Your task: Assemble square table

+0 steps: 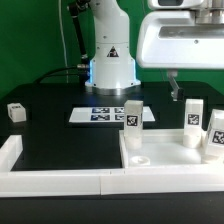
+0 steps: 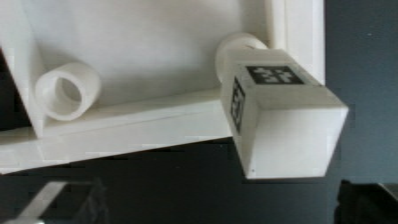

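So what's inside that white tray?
Inside the tray, a round socket sits on the floor and a tagged leg stands up from one corner. The leg hides the corner under it, so how it is seated can't be seen.

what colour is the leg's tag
Black and white tag on leg; clearest in the wrist view.

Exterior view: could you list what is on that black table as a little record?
tray: white, square, raised rim, exterior view's right
legs: three, white, tagged, upright at the tray
loose piece: small, white, alone at the exterior view's left
marker board: flat, mid-table
pincer: open, empty, above the tray
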`<state>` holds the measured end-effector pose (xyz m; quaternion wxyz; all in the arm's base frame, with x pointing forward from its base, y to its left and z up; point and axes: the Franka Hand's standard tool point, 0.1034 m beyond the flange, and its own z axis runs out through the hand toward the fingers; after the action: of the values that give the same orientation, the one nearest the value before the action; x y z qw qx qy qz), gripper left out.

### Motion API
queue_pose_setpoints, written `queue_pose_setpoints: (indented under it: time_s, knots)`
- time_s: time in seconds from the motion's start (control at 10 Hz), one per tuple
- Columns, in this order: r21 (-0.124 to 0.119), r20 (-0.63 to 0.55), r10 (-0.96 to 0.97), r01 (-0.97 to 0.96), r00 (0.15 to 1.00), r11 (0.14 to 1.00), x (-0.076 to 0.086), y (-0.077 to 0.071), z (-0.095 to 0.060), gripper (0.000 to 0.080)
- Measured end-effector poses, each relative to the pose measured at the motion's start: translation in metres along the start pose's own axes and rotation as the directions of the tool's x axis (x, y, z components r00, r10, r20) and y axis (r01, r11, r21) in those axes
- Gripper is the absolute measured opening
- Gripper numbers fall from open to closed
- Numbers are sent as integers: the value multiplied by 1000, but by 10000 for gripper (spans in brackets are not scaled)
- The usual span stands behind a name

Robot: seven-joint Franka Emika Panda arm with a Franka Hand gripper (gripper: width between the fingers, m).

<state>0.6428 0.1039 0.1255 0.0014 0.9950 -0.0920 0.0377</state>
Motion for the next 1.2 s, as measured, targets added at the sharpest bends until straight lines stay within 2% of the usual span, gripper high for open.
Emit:
queue_pose_setpoints:
  time_s: [0.2,0.3,0.6,0.7,0.8,0.9,1.0,1.1,1.2]
  knots:
    - [0,-2,6,-6,1000,1000,-1,-9,10,649]
    - [-11,5,20,-20,1000,1000,-3,-14,20,649]
    - [-29,3,46,-45,999,999,-4,-13,37,649]
    - [-35,1,67,-67,998,997,-2,-13,35,649]
    - [-35,0,89,-89,996,995,-2,-13,36,502]
    - [-35,0,94,-94,996,995,-2,-12,36,502]
    - [-35,-2,150,-150,989,988,-2,-12,36,352]
    - [-35,-5,243,-243,970,969,-2,-12,36,289]
    - [-37,-6,308,-308,951,951,-2,-11,36,289]
